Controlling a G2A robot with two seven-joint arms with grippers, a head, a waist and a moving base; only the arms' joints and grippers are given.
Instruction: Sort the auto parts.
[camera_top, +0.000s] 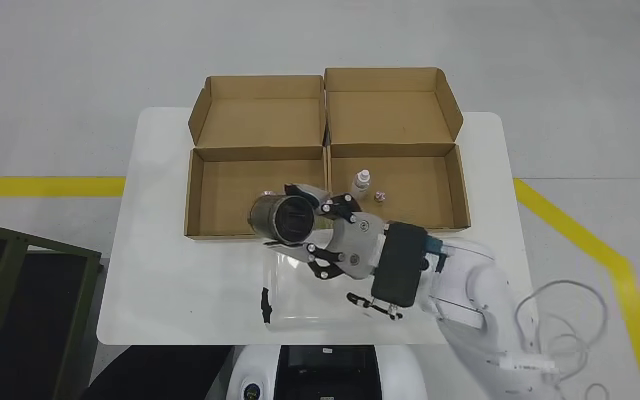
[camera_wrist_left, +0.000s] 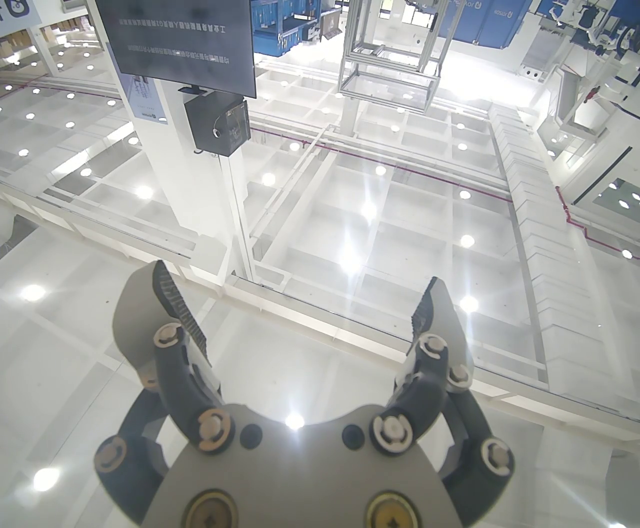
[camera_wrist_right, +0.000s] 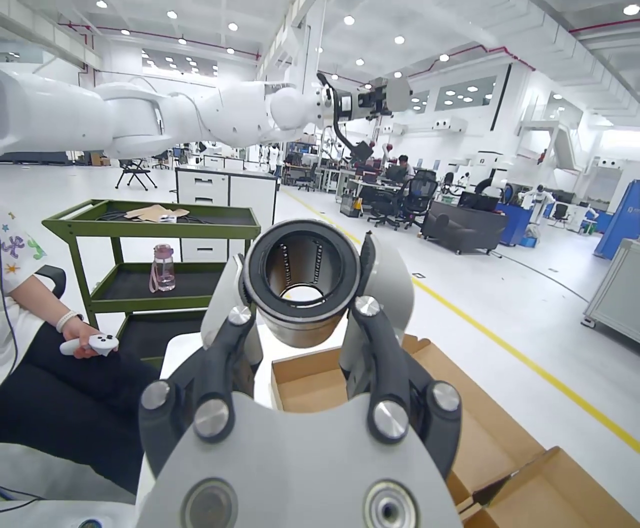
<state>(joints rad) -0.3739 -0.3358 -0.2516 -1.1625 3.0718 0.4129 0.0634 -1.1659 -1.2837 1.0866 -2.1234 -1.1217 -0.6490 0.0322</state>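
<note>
My right gripper (camera_top: 297, 222) is shut on a grey metal cylinder bearing (camera_top: 278, 217) with a black-rimmed hollow bore, held on its side above the front wall of the left cardboard box (camera_top: 215, 200). Up close, the bearing (camera_wrist_right: 300, 320) sits between the two fingers of the right gripper (camera_wrist_right: 302, 255), with the open box (camera_wrist_right: 310, 372) just below it. The right cardboard box (camera_top: 440, 190) holds a small white part (camera_top: 360, 181) and a tiny pinkish part (camera_top: 380, 196). My left gripper (camera_wrist_left: 297, 280) is open with nothing in it and points up at the ceiling.
Both boxes stand side by side at the back of the white table (camera_top: 160, 270), lids folded back. A clear plastic tray (camera_top: 300, 295) lies near the front edge with a small black piece (camera_top: 266, 305) at its left side. A green cart (camera_wrist_right: 150, 220) stands off the table's left side.
</note>
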